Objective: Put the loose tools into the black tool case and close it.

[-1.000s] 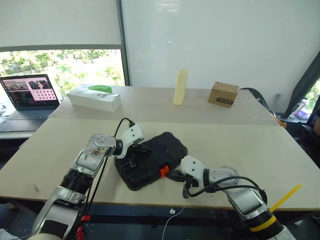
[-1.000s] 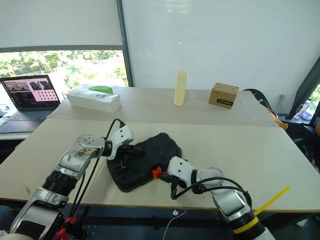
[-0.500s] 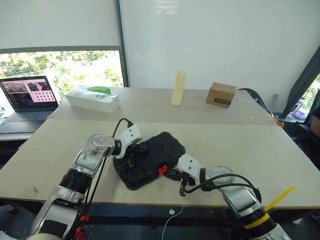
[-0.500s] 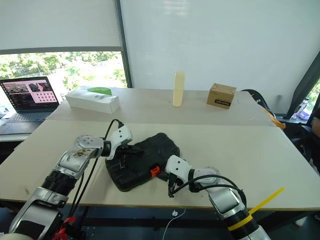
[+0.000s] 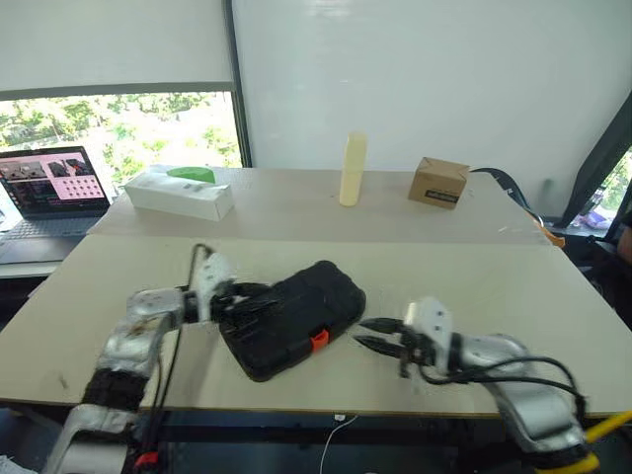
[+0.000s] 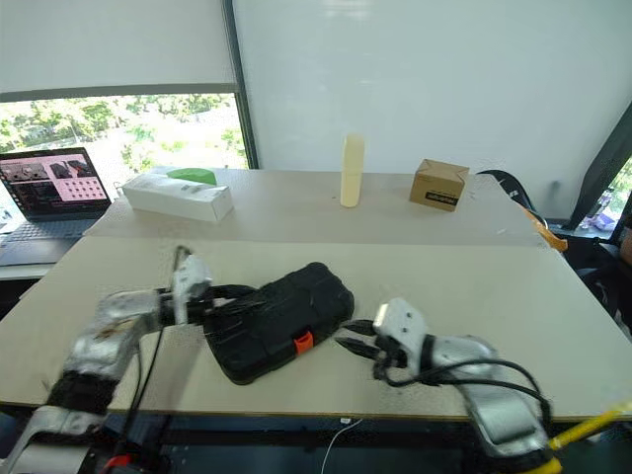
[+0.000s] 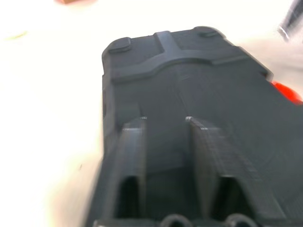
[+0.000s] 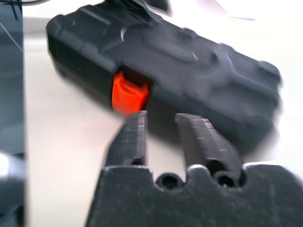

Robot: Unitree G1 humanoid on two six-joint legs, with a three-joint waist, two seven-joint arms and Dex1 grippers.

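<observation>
Lower centre of the head frames: black tool case [image 5: 292, 318], lid down, lying slantwise on the pale surface [image 5: 464, 276], orange latch [image 5: 319, 341] facing the near edge. No loose tools are showing on the surface; judged stowed, with the case appearing closed.

Step in hand: judged as the tail of the task, closing done and both arms standing off the case.

Left gripper [image 5: 245, 299]: sitting at the case's left end, lower left of the frame, arm reaching in low and nearly level, jaws partly apart with nothing between them; fingertips are lying over or against the lid's edge, contact not certain. In the left wrist view the 2 fingers [image 7: 130, 156] are pointing along the lid.

Right gripper [image 5: 380, 335]: sitting just right of the case, lower right of centre, apart from it, jaws narrowly parted and empty, pointing toward the latch side.

Next move calls for: confirming the latch is seated, a press if it is not, otherwise clearing both arms.

Far items: white oblong box [image 5: 178, 195], cream bottle [image 5: 352, 170], cardboard box [image 5: 439, 183], laptop [image 5: 49, 188].
</observation>
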